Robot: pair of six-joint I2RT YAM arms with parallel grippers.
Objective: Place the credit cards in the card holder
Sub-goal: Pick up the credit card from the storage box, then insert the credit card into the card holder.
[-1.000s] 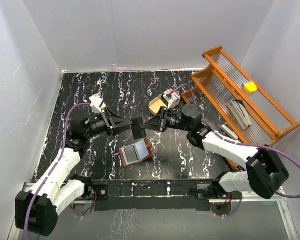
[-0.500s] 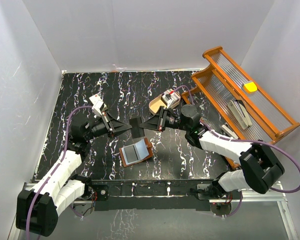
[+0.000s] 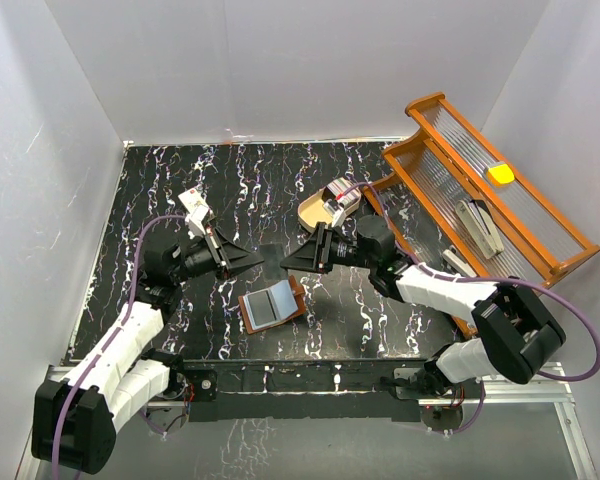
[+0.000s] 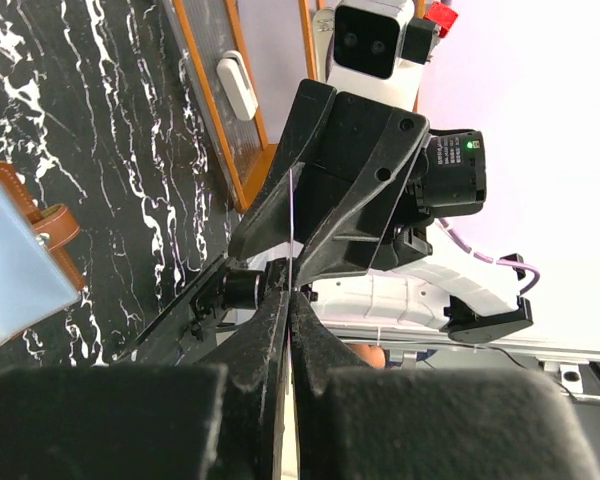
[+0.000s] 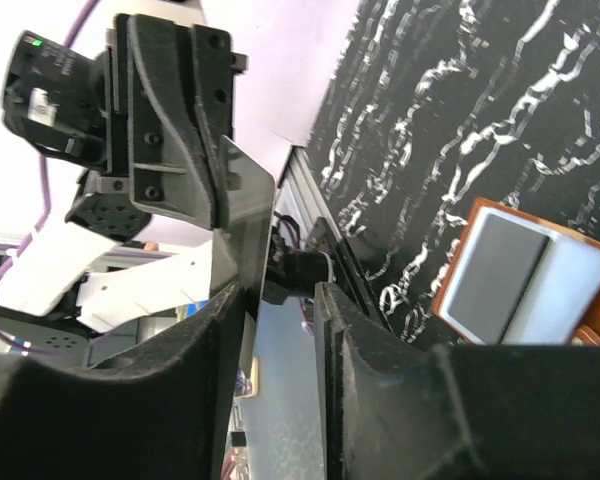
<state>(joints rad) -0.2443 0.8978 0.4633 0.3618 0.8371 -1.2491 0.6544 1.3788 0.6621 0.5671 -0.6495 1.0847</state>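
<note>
My two grippers meet tip to tip above the middle of the table. One grey credit card [image 5: 246, 205] lies flat between them, a thin line [image 4: 291, 225] in the left wrist view. My left gripper [image 3: 261, 260] is shut on it. The right gripper [image 3: 284, 262] is open, its fingers either side of the card's other end with a gap showing. Below them the brown card holder [image 3: 271, 304] lies open on the table, with a dark card [image 5: 490, 275] on its grey-blue lining.
An orange wooden rack [image 3: 435, 180] leans at the back right, holding a yellow item [image 3: 500, 174] and grey tools [image 3: 480, 228]. A beige oval tray [image 3: 311, 209] sits behind the right wrist. White walls close in the black marbled table [image 3: 180, 180].
The left gripper has closed on the card. The right gripper, shut on it before, has parted its jaws. Both wrists have dropped slightly toward the card holder.
</note>
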